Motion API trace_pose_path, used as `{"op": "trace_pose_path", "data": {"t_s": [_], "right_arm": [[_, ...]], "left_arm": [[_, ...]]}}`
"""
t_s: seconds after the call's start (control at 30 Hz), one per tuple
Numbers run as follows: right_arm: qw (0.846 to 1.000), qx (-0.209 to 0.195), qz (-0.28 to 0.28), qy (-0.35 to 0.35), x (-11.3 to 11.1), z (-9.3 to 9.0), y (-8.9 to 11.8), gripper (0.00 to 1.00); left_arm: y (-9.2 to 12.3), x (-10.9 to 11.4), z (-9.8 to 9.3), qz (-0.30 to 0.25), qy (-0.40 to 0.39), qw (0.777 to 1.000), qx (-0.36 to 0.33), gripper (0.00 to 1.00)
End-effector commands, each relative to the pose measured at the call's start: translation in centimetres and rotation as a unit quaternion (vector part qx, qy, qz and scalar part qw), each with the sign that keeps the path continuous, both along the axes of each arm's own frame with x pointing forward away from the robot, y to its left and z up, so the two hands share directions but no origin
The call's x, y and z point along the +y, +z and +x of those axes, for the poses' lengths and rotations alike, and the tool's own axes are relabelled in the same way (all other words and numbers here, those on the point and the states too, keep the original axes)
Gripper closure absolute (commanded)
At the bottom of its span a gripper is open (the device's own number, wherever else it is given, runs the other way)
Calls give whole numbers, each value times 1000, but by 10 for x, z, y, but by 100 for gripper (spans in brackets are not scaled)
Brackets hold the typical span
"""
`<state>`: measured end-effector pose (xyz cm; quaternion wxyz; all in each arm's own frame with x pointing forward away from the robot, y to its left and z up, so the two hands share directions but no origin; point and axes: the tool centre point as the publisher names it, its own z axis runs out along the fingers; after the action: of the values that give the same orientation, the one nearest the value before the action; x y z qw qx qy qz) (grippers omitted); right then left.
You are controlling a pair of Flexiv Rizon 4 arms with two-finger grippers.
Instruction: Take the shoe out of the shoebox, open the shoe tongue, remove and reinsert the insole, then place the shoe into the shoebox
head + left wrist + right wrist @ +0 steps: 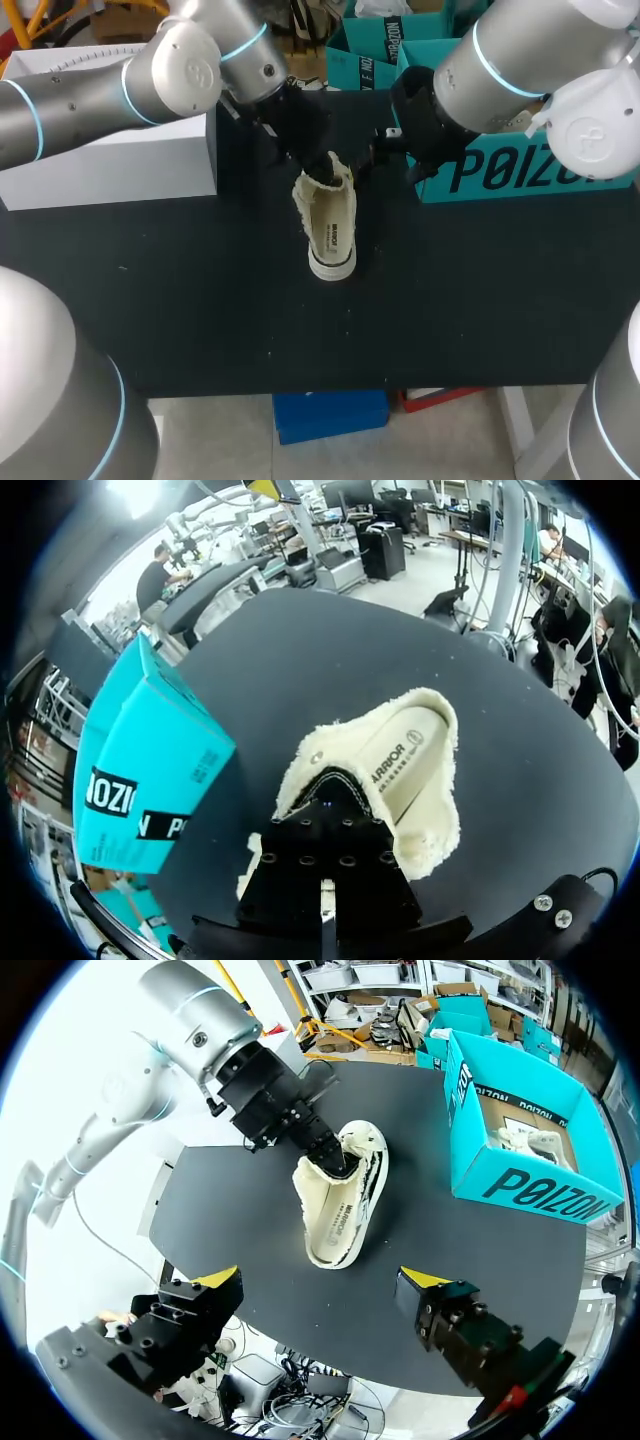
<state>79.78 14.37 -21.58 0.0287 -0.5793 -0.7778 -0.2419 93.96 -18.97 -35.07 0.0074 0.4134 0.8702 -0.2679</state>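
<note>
Reaching into the cream shoe (332, 228) with the left gripper (322, 172), grip hidden inside, impossible to tell.
Resting sole-down mid worktop (200, 300), toe toward the far edge; hovering beside it with the right gripper (320, 1282), fingers (220, 1280) spread wide, empty; open teal shoebox (520, 175) at far right corner.

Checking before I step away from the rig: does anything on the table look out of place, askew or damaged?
Only the shoe stands out: its fleecy opening is splayed wide, with the left end effector pushed down into it. It stands on its sole on the table, outside the shoebox. No spill or tear shows.
</note>
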Motion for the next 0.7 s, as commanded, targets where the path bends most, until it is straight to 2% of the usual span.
{"op": "trace_pose_path", "data": {"t_s": [0.03,0.23,0.43,0.57,0.7], "right_arm": [[1000,0,1,0,1,0,-1,0],[1000,0,1,0,1,0,-1,0],[1000,0,1,0,1,0,-1,0],[1000,0,1,0,1,0,-1,0],[1000,0,1,0,1,0,-1,0]], "left_arm": [[-6,2,-6,13,-6,1000,2,100],[-19,2,-14,23,-15,1000,12,100],[-22,-3,-10,24,-13,1000,13,100],[-6,-5,0,8,-7,1000,-2,100],[19,-2,14,-7,4,1000,-24,100]]}}
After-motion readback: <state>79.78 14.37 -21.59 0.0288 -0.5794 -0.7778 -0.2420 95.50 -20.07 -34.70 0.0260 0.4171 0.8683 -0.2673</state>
